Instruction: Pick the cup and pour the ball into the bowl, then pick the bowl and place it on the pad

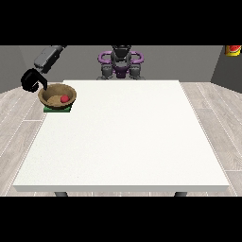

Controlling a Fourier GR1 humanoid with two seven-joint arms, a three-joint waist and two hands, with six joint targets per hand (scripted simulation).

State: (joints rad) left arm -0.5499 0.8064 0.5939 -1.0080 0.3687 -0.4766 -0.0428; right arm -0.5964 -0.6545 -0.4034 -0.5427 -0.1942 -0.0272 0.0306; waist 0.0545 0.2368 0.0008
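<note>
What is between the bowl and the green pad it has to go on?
Nothing visible. The bowl, with the red ball inside, already sits on the green pad at the table's corner, beside the hand at the view's left.

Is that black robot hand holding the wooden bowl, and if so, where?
It cannot be told for sure. The robot hand at the view's left is at the back-left rim of the bowl, which sits on the green pad with the red ball inside.
</note>
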